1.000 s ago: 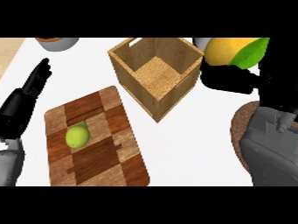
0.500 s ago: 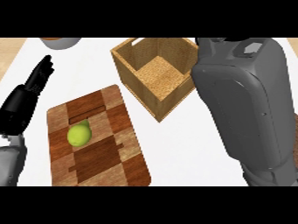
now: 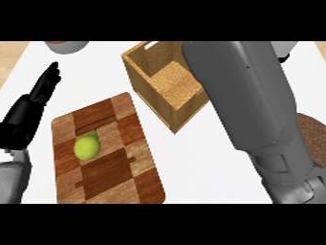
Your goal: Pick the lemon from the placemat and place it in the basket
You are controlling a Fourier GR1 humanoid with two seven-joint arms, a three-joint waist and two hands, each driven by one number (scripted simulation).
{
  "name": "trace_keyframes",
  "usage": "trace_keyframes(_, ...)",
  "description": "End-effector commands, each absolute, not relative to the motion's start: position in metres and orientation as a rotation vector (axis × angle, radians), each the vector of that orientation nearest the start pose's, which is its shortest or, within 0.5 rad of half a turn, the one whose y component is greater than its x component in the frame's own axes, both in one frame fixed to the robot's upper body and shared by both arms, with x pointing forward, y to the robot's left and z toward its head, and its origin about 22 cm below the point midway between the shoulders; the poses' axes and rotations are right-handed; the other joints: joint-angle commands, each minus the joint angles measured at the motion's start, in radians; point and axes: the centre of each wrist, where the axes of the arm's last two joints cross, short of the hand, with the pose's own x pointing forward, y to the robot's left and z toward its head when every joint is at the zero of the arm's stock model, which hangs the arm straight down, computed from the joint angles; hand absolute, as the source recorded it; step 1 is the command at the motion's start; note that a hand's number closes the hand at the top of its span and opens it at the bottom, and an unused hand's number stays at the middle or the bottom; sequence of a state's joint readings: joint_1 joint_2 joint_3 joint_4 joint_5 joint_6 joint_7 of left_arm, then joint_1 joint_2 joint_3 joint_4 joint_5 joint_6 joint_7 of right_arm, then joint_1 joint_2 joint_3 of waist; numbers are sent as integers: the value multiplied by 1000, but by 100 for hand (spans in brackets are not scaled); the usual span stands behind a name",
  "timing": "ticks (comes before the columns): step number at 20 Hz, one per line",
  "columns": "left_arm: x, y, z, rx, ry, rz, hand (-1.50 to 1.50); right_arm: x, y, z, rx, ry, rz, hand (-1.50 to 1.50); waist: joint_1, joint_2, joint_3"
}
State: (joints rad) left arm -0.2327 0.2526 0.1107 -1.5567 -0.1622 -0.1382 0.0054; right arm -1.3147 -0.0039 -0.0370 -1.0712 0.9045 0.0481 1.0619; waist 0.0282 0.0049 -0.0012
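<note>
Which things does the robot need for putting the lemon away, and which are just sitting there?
Needed:
lemon
basket

Just sitting there:
wooden board with the green pear on it
bowl at the top edge
round woven mat at the right

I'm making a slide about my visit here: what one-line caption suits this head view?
Green pear resting on a wooden board, basket beside it, left hand open nearby.

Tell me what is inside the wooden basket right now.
The wooden basket shows only its woven floor and inner walls. The right forearm crosses its right side and covers that part, so anything lying there cannot be seen.
</note>
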Motion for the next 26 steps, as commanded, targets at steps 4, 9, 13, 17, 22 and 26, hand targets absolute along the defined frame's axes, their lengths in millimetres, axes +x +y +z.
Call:
trace_keyframes(4, 294, 292, 75, 287, -1723, -387, 0, 407, -26, 294, -1075, -1040, 563, 150, -20, -4, 0)
trace_keyframes(9, 289, 300, 83, 289, -1723, -368, 0, 419, -31, 292, -1166, -964, 667, 150, -15, -6, 0)
trace_keyframes(13, 297, 292, 82, 275, -1725, -374, 0, 423, -40, 303, -1022, -978, 685, -150, -21, -5, 1)
trace_keyframes(17, 276, 296, 76, 280, -1729, -387, 0, 423, -31, 287, -937, -999, 666, -150, -12, -6, 1)
trace_keyframes(22, 295, 283, 83, 300, -1715, -391, 0, 412, -34, 302, -923, -1164, 519, -150, -25, -7, 1)
trace_keyframes(26, 290, 291, 79, 277, -1753, -391, 0, 415, -52, 306, -859, -1311, 200, -150, -12, -2, 1)
